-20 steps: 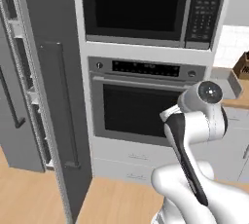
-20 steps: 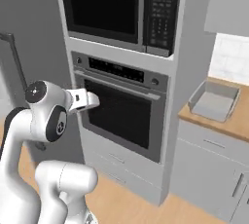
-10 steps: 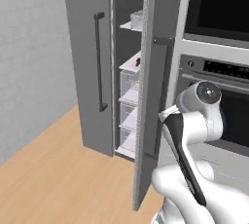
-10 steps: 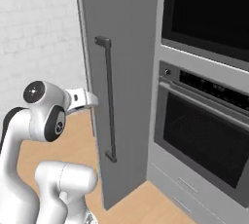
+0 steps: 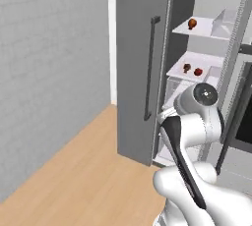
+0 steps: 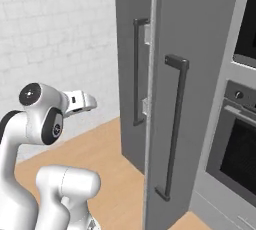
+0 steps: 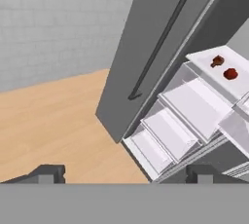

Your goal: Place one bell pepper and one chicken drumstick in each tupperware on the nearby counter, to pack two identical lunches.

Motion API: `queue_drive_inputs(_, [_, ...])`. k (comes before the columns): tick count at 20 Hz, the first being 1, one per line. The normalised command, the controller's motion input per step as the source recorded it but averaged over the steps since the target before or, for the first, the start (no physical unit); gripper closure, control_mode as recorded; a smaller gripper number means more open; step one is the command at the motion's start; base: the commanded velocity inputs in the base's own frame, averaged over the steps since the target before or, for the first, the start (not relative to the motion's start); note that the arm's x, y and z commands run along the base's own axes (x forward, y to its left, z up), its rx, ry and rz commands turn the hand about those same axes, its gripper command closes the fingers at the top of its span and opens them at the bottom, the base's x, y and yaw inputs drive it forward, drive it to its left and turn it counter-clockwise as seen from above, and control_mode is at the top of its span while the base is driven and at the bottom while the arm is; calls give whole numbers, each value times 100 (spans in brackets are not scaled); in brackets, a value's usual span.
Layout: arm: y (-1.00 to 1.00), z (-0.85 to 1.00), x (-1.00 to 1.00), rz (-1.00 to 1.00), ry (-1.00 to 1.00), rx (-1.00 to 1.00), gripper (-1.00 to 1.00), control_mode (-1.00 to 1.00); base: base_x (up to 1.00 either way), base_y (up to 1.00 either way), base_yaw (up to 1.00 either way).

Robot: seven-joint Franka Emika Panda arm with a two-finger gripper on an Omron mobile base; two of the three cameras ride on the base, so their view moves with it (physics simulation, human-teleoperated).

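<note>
Two small dark fingertips (image 7: 48, 173) stand far apart at the bottom of your hand view, so your gripper (image 7: 124, 175) is wide open and holds nothing. You can see it in the right base view too, as a short white piece sticking out from the arm (image 6: 42, 119) toward the grey fridge (image 6: 200, 49). It hangs in the air, well apart from the fridge. Your fridge door (image 5: 140, 63) on the right stands open, with the shut left door's long dark handle (image 5: 150, 68) facing you in the left base view. Inside you can see white shelves (image 5: 197, 65). One brownish-red food (image 5: 192, 23) sits on the top shelf. On the shelf below it lie a dark brown food (image 5: 187, 67) and, just beside it, a red food (image 5: 198, 71). In your hand view the same pair shows near the top right: the brown one (image 7: 217, 61) and the red one (image 7: 230, 74), close together but not touching. They are too small for you to tell which is a pepper and which is a drumstick. Below that shelf you can see clear drawers (image 7: 170, 130) stacked like steps. In the right base view, an oven (image 6: 240, 144) sits to the right of the fridge. Wooden floor (image 5: 88, 176) lies in front of the fridge, and a pale brick wall (image 6: 55, 39) stands to its left.
</note>
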Motion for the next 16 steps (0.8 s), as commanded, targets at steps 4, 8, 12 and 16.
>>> queue_drive_inputs(4, [0, 0, 0, 0, 0, 0, -100, 100, 94, 100, -42])
queue_drive_inputs(8, [0, 0, 0, 0, 0, 0, -100, 100, 68, 71, -60])
queue_drive_inputs(12, [0, 0, 0, 0, 0, 0, -100, 100, 53, 47, -63])
queue_drive_inputs(16, [0, 0, 0, 0, 0, 0, -100, 100, 39, 16, -56])
